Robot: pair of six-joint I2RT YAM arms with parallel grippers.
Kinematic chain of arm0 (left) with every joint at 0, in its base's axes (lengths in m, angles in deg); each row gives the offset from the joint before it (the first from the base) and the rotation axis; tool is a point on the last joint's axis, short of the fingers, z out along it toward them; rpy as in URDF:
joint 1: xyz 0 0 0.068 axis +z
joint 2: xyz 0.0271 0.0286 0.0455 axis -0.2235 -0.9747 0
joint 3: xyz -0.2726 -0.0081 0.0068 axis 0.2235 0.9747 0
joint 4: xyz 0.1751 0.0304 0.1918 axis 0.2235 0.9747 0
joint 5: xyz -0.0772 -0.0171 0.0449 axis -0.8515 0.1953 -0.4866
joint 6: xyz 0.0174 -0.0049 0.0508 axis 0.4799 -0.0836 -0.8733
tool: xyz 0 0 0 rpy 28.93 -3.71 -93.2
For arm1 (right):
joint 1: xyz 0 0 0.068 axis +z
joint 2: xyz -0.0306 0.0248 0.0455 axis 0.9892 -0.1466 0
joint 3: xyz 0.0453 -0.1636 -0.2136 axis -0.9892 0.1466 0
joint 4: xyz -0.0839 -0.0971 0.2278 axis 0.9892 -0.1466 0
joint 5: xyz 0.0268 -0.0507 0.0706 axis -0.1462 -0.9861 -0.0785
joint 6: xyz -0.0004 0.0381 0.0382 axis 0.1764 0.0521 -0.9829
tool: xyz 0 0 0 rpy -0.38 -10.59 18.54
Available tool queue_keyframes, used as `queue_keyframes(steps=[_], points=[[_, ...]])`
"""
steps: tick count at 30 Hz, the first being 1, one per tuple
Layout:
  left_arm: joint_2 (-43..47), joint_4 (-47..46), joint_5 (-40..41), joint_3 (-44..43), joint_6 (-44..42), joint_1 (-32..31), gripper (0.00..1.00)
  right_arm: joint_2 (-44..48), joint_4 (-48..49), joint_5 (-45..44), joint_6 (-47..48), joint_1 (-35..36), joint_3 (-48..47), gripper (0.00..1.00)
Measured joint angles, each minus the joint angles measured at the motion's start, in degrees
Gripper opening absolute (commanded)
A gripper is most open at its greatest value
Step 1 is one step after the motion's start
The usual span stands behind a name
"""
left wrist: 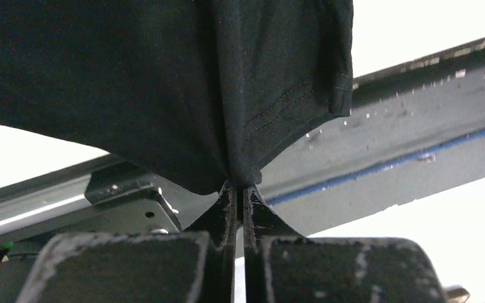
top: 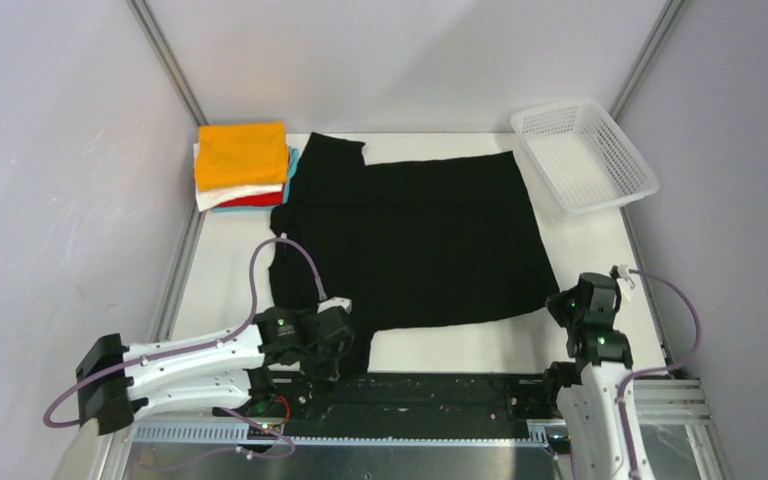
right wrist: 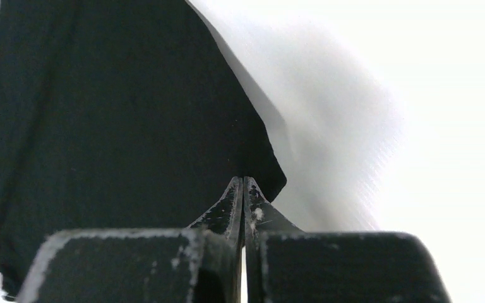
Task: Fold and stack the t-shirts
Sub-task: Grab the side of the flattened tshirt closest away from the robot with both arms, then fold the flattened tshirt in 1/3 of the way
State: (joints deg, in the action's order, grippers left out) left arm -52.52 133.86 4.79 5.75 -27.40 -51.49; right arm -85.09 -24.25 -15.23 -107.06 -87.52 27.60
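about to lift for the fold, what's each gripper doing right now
left gripper: closed, pinching the black tee
right gripper: closed on a corner of the black tee

Left gripper point(left wrist: 240, 189) and right gripper point(right wrist: 244, 183) both closed tight; left arm point(top: 195, 362) slanted low rightward, right arm point(top: 600, 395) straight ahead

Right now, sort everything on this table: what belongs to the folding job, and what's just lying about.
Job:
black t-shirt, spread out mid-table
folded shirt stack, far left corner

Lying about:
white mesh basket, far right corner
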Motion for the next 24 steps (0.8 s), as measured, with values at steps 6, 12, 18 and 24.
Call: queue_keyframes(steps=[6,12,18,24], points=[[0.3,3.1,-0.9,-0.9,4.4,-7.3,0.0,13.6,-8.0,-1.3,-3.5,1.2,0.0,0.0],[0.7,5.4,-0.2,-2.3,9.0,-13.4,0.0,18.9,-14.1,-4.3,-8.3,6.8,-0.1,0.0],[0.2,7.4,3.1,-5.4,9.6,-13.7,0.0,20.9,-15.7,-7.3,-10.7,10.1,-0.2,0.0],[-6.4,6.9,10.5,-14.4,4.6,-6.1,0.0,12.8,-13.3,-7.5,-8.9,10.3,-0.9,0.0]])
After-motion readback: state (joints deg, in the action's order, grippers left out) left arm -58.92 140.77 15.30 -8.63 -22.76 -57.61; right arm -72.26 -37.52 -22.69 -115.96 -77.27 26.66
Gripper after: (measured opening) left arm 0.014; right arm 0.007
